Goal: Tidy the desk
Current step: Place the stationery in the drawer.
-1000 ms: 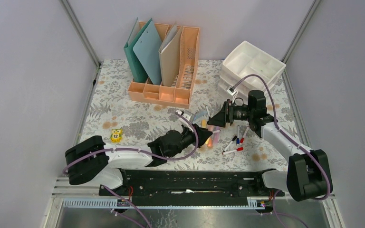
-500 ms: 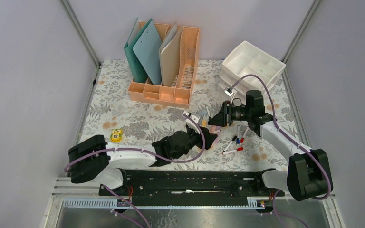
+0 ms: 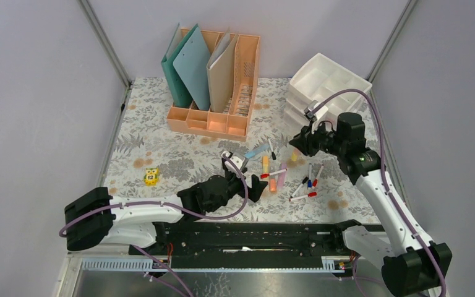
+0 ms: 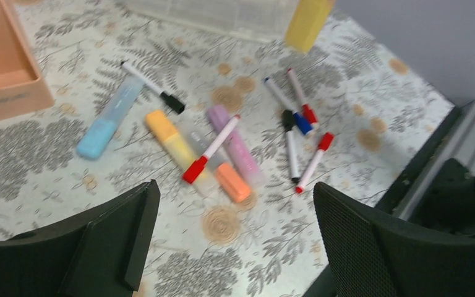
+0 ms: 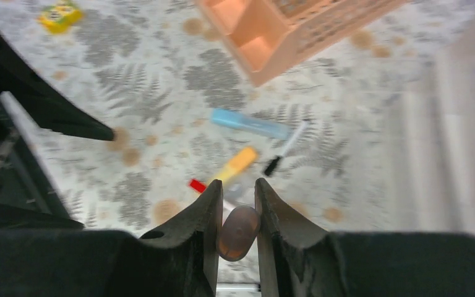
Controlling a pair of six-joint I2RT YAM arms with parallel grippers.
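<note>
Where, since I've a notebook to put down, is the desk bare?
The desk is bare at left, between the file rack and the yellow owl; also at the back, between rack and drawer unit. Crowded: the pens centre-right, by the right hand holding a yellow highlighter.
</note>
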